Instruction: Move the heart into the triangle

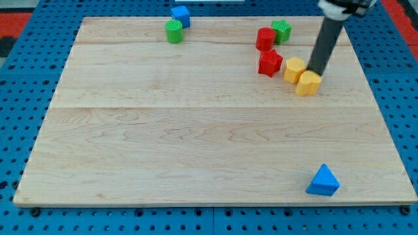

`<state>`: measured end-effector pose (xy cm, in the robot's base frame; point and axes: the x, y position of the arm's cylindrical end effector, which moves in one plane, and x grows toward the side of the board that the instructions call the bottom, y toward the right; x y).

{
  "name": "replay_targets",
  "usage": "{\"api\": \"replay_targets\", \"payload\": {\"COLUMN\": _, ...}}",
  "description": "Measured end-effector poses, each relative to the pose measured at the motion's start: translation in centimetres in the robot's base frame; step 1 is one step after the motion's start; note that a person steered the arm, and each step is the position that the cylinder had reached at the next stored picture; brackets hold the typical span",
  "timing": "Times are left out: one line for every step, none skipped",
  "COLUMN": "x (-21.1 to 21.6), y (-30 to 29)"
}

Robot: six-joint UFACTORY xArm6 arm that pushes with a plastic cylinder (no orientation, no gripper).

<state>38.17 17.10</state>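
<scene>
Pale wooden board fills most of the view, resting on a blue perforated surface. The dark rod comes down from the view's top right, its upper part cut off by the frame, and the tip sits near the board's right edge, just behind a yellow block and beside a second yellow block. The two yellow blocks touch each other; which of them is the heart cannot be told for certain — the nearer one, in front of the rod's tip, looks lobed. The arm carries no jaws, only the rod.

A red block, star-like in outline, lies just left of the yellow pair, with another red block behind it and a green block touching that one toward the top edge; their shapes are hard to make out. Near the top edge, left of centre, a green cylinder stands close to a blue block that overhangs the board's rim.

The blue triangle sits alone near the bottom right corner — well apart from the tip and the yellow blocks.
</scene>
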Motion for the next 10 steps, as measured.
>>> {"api": "replay_targets", "payload": {"x": 3.1, "y": -1.8}}
{"api": "replay_targets", "payload": {"x": 4.8, "y": -0.9}}
{"api": "replay_targets", "payload": {"x": 8.7, "y": -0.9}}
{"api": "replay_targets", "payload": {"x": 11.1, "y": -0.6}}
{"api": "replay_targets", "payload": {"x": 9.8, "y": -1.0}}
{"api": "replay_targets", "payload": {"x": 8.5, "y": -5.1}}
{"api": "replay_targets", "payload": {"x": 12.0, "y": -5.0}}
{"api": "replay_targets", "payload": {"x": 12.9, "y": -4.0}}
{"api": "replay_targets", "payload": {"x": 12.2, "y": -4.0}}
{"api": "replay_targets", "payload": {"x": 10.2, "y": -3.1}}
